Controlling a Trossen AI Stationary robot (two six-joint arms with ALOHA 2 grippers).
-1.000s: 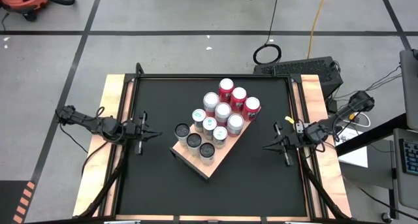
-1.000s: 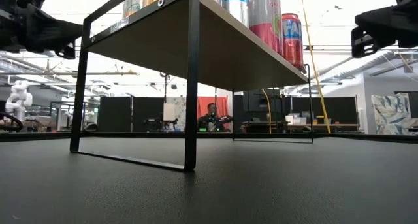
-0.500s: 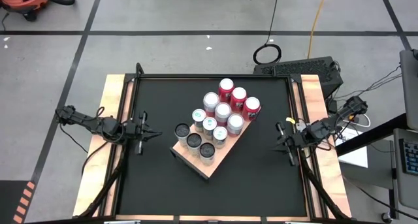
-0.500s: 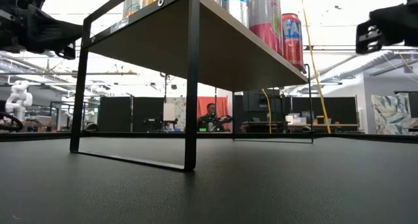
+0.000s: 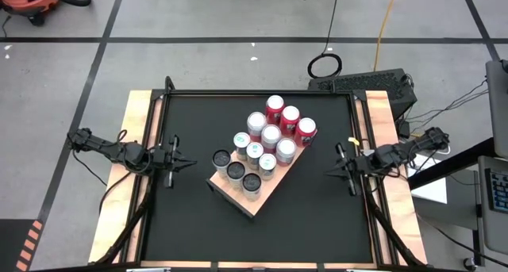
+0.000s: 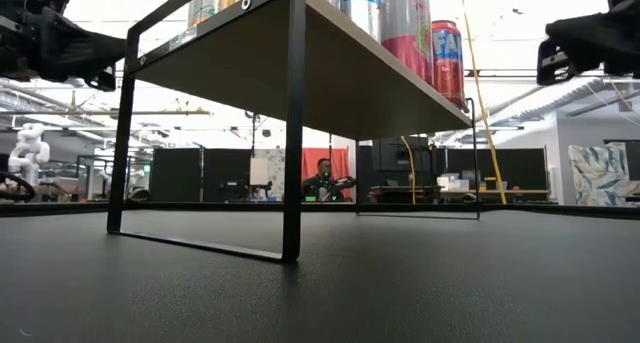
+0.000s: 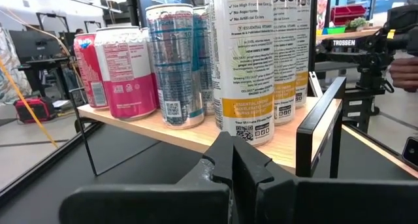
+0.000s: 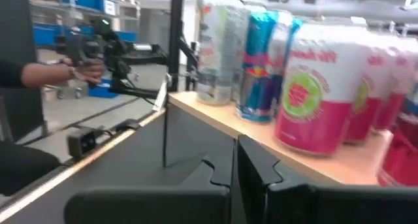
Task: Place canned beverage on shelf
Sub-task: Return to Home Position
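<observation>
We find the cans (image 5: 263, 149) upright on the shelf (image 5: 240, 201), mid-tabletop (image 5: 190, 224). It lies between the left hand (image 5: 184, 162) and the right hand (image 5: 333, 172), both closed, empty, facing it, well apart.

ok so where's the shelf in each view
high view: the shelf sits diagonally at mid-table.
low view: shelf seen from below, across the upper middle.
left wrist view: shelf straight ahead, under the cans.
right wrist view: shelf straight ahead, pink cans nearest.
shared landmark: the red cans at one end.
</observation>
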